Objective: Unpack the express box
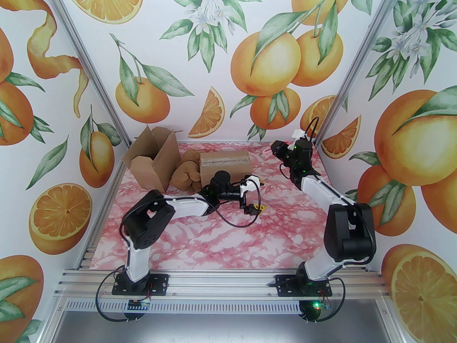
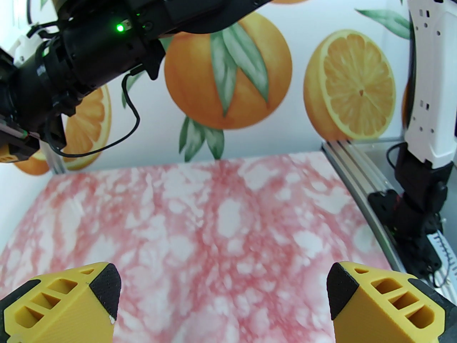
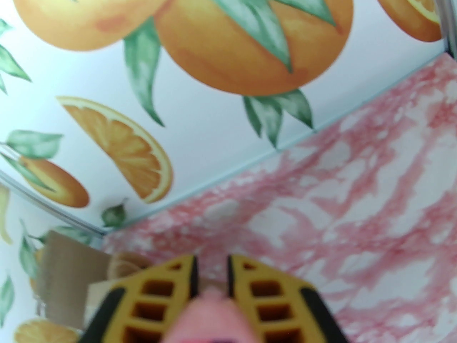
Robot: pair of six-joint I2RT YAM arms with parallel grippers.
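Two brown cardboard boxes stand at the back left. One box (image 1: pixel 151 159) is open, with its flaps up. The other box (image 1: pixel 224 166) is closed, with tape along its top. A crumpled brown wad (image 1: pixel 185 175) lies between them. My left gripper (image 1: pixel 260 195) hovers just right of the closed box. In the left wrist view this gripper (image 2: pixel 225 291) is open wide over bare table. My right gripper (image 1: pixel 275 148) is raised at the back right, shut on a small pink thing (image 1: pixel 267 151). That pink thing (image 3: pixel 210 316) is a blur between its fingers (image 3: pixel 167 291).
The pink marbled table top (image 1: pixel 228 234) stretches bare from the boxes to the near rail (image 1: pixel 214 284). Orange-print walls close in the back and both sides. The right arm (image 2: pixel 89 41) hangs across the upper left of the left wrist view.
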